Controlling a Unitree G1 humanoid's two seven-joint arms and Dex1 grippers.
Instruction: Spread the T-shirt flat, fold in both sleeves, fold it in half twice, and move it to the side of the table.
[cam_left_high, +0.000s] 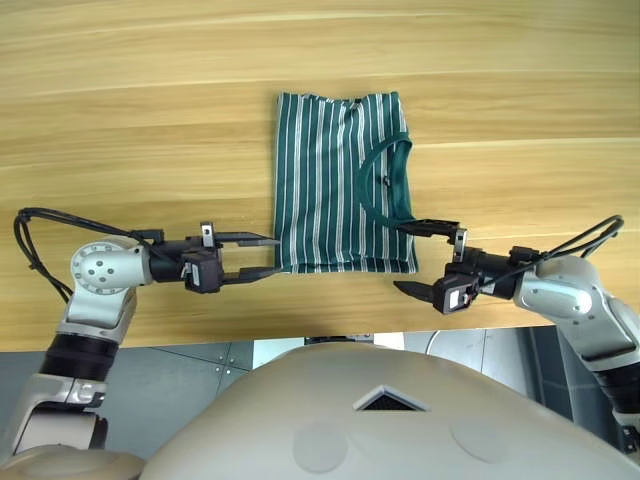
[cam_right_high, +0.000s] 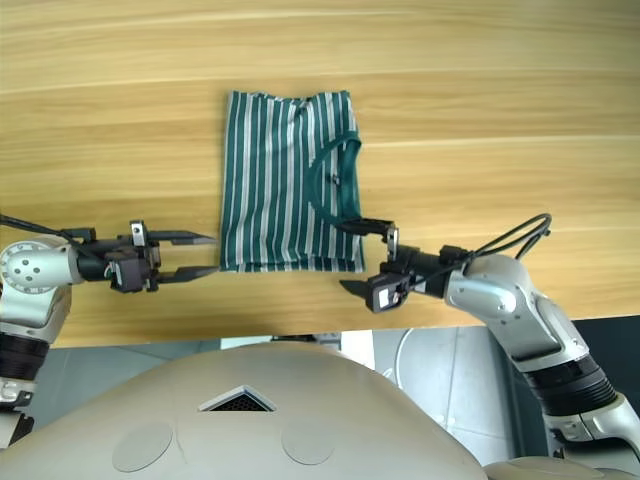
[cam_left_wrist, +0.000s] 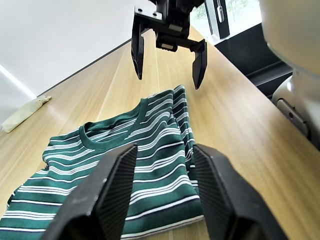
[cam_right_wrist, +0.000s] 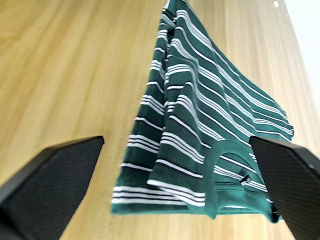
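The T-shirt, green with white stripes, lies folded into a narrow rectangle on the wooden table, its collar on the right side. My left gripper is open just left of the shirt's near-left corner, fingertips level with the near hem. My right gripper is open at the near-right corner, one fingertip over the shirt's edge by the collar, the other off the cloth. In the left wrist view the shirt lies beyond my open fingers, with the right gripper facing from the far side. In the right wrist view the shirt spans between the spread fingers.
The table's front edge runs just below both grippers. Bare wood stretches left, right and beyond the shirt. A small beige cloth item lies far off on the table in the left wrist view.
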